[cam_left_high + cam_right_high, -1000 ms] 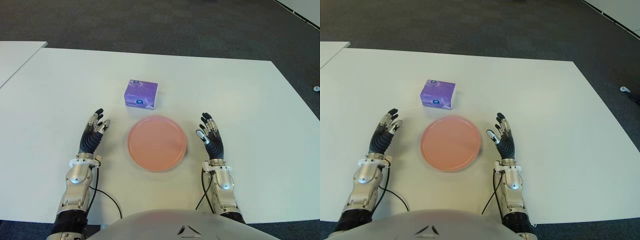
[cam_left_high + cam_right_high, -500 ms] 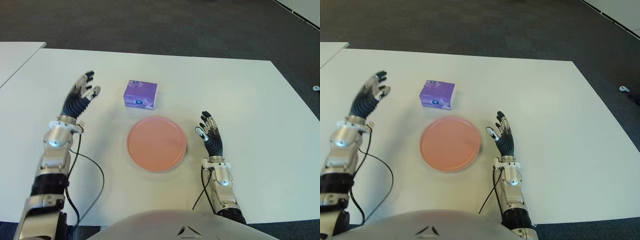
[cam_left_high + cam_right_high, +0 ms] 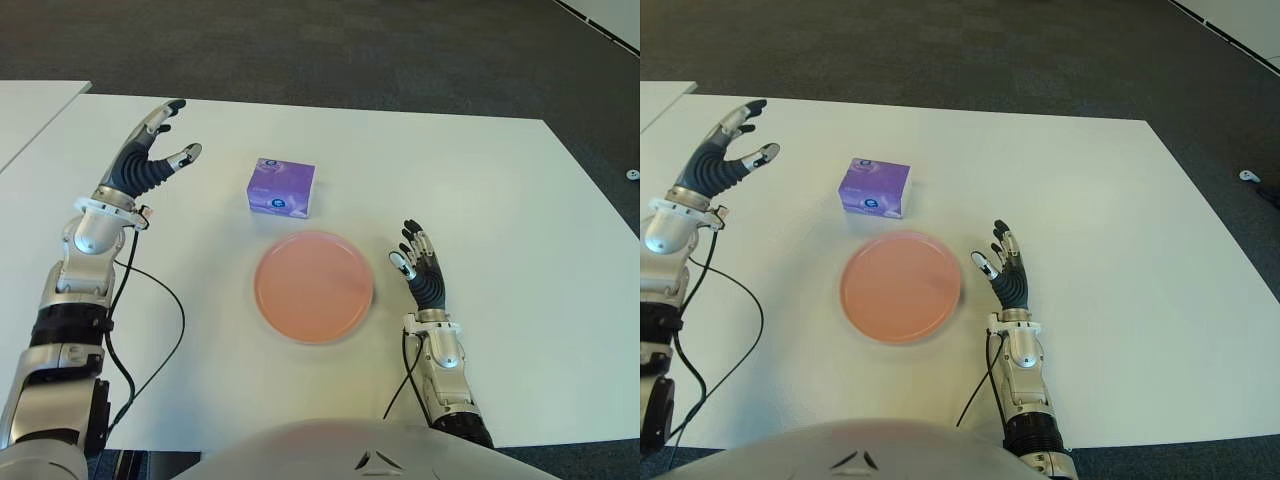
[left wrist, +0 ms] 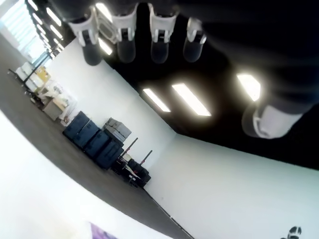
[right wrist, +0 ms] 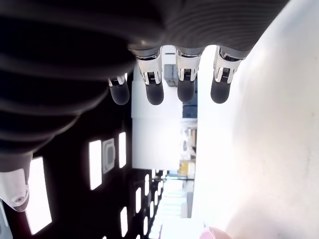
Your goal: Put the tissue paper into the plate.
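Note:
A small purple tissue pack (image 3: pixel 282 187) lies on the white table (image 3: pixel 480 190), just behind a round pink plate (image 3: pixel 314 286). My left hand (image 3: pixel 150 152) is raised above the table to the left of the pack, fingers spread and holding nothing; a corner of the purple pack (image 4: pixel 102 232) shows in its wrist view. My right hand (image 3: pixel 418 264) shows just right of the plate with its fingers straight and apart, holding nothing. The plate has nothing on it.
A second white table (image 3: pixel 30 115) stands at the far left, across a narrow gap. Dark carpet (image 3: pixel 330 50) lies beyond the table's far edge. A black cable (image 3: pixel 165 330) trails from my left arm over the table.
My left hand has risen and moved farther forward, to the left of the tissue pack. The right hand, the plate and the pack have stayed where they were.

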{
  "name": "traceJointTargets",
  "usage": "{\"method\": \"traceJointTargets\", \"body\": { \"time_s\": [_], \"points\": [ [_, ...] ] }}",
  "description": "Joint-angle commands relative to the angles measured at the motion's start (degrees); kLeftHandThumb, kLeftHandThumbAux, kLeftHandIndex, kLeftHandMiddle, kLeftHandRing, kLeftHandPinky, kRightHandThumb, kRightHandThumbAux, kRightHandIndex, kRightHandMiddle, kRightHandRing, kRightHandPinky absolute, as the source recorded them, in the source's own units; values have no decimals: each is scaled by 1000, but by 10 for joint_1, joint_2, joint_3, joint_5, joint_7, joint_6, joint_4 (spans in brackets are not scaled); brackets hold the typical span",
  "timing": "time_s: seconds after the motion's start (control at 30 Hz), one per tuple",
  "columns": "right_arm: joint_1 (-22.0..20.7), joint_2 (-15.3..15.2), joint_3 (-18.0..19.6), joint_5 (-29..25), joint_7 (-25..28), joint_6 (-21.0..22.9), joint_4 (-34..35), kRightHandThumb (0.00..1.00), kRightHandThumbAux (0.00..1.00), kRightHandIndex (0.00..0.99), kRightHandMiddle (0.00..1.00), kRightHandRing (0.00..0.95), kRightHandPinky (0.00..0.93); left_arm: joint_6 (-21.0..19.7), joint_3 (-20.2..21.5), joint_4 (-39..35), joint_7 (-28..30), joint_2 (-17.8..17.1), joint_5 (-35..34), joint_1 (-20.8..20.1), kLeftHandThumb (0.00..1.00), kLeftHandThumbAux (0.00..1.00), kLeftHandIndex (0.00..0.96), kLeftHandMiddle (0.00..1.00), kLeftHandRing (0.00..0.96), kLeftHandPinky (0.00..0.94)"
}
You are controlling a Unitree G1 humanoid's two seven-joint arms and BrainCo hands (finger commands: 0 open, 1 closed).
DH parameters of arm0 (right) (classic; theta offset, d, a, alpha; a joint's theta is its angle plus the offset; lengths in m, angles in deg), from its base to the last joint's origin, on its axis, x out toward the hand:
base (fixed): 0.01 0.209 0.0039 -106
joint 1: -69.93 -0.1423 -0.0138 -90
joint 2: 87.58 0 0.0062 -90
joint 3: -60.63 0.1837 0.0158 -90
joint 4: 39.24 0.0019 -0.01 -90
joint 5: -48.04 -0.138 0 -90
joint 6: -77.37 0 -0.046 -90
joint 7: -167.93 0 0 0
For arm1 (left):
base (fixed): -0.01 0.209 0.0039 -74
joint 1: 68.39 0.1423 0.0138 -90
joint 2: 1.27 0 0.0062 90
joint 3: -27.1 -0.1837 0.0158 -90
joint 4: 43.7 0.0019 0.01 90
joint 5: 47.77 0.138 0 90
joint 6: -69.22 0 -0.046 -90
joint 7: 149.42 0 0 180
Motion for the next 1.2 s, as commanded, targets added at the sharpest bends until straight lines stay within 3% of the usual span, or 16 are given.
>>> {"method": "traceJointTargets", "body": {
  "time_s": [0.03,0.43,0.6,0.73,0.97,1.2],
  "points": [
    [37,6,-4,3,1,63,-65,0,505,0,0,0,0,34,-30,51,-18,-2,38,-30,74,469,0,0,0,0],
    [40,14,-9,7,-3,72,-55,0,504,0,0,0,0,61,-120,120,-51,-6,140,-98,101,451,0,0,0,0],
    [42,24,-13,5,-9,95,-40,0,510,0,0,0,0,23,-175,86,-61,0,218,-110,118,413,0,0,0,0],
    [46,29,-18,4,-7,103,-28,0,514,0,0,0,0,20,-213,101,-105,-8,285,-126,118,383,0,0,0,0],
    [37,20,-15,-6,15,79,-63,0,520,0,0,0,0,14,-308,203,-256,-3,414,-189,104,354,0,0,0,0],
    [33,19,-13,-5,17,77,-72,0,521,0,0,0,0,-2,-375,271,-352,10,479,-232,88,353,0,0,0,0]
  ]
}}
